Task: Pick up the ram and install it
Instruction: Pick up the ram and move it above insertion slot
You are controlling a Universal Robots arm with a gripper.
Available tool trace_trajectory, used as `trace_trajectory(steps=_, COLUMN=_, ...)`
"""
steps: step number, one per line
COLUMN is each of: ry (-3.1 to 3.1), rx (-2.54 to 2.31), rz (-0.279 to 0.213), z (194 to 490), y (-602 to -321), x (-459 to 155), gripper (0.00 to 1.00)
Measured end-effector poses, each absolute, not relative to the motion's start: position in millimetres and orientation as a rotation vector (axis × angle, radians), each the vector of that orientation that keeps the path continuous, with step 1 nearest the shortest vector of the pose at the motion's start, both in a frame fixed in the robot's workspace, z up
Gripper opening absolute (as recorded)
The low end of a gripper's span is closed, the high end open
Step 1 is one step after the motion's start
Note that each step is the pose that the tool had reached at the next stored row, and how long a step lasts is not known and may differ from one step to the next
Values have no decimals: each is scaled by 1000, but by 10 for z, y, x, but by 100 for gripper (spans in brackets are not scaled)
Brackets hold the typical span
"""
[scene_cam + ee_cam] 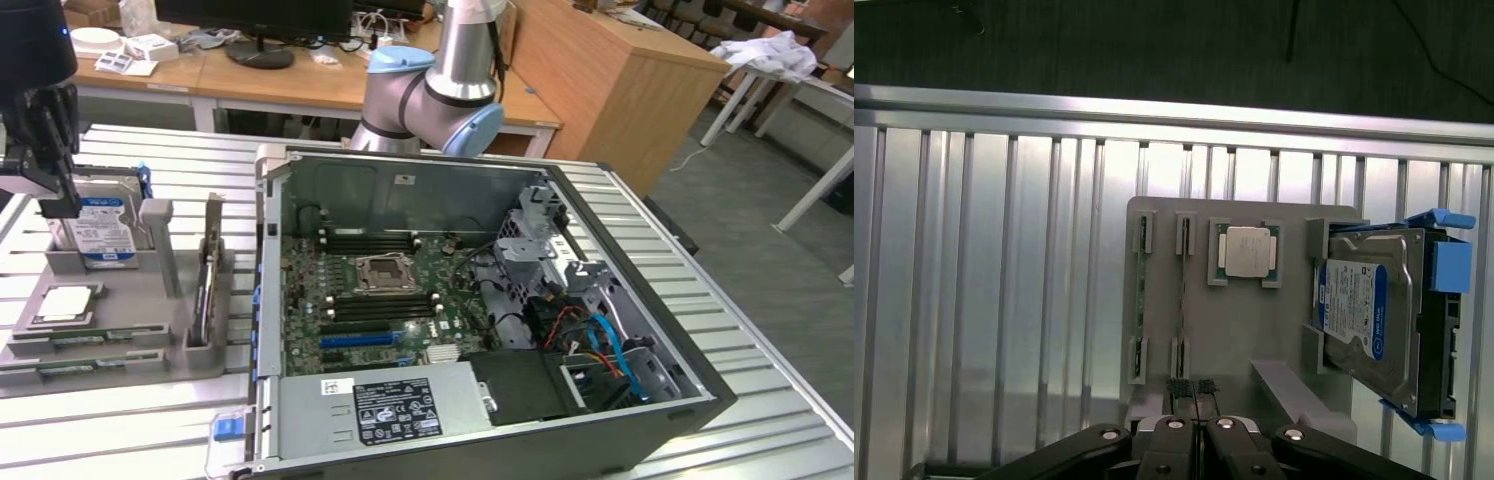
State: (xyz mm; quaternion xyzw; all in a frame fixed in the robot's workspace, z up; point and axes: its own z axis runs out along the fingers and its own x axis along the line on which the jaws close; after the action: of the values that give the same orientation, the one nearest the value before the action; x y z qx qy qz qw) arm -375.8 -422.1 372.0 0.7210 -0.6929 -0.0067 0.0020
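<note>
The hand (51, 200) hangs over the slatted metal tabletop (147, 425) at the exterior view's left, above the far end of a grey parts holder (147, 352). In the wrist view its two fingers (1176, 395) are pressed together, so the hand (1192, 390) is closed. Nothing shows between the tips.

The ram is in the holder, not in the hand. Two ram sticks (1142, 300) stand on edge in parallel slots, thin and green. The second ram stick (1182, 300) is the one closer to the processor (1244, 250). The closed fingertips line up near one end of this second stick, though I cannot tell whether they touch it. In the exterior view the ram sticks (80, 341) run along the near part of the holder, with the processor (64, 303) just beyond them. The blue-labelled hard drive (104, 225) stands upright at the far end, right beside the hand. In the wrist view the processor sits between the ram slots and the hard drive (1369, 315).

To the exterior view's right of the holder, an open computer case (694, 390) lies on its side on the tabletop. Inside it are a green motherboard (334, 300) with a square processor socket (387, 270), a power supply (394, 410) with a black label at the near end, and blue and orange cables (607, 345). The robot arm (441, 95) rises behind the case's far wall.
</note>
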Motion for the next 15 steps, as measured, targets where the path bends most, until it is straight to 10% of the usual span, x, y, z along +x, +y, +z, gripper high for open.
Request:
trace_trajectory(steps=1, ry=-2174, rx=2262, rz=-21, z=3720, y=-4221, x=-3758, gripper=99)
trace_trajectory(steps=15, ry=-2174, rx=2262, rz=-21, z=3720, y=-4221, x=-3758, gripper=99)
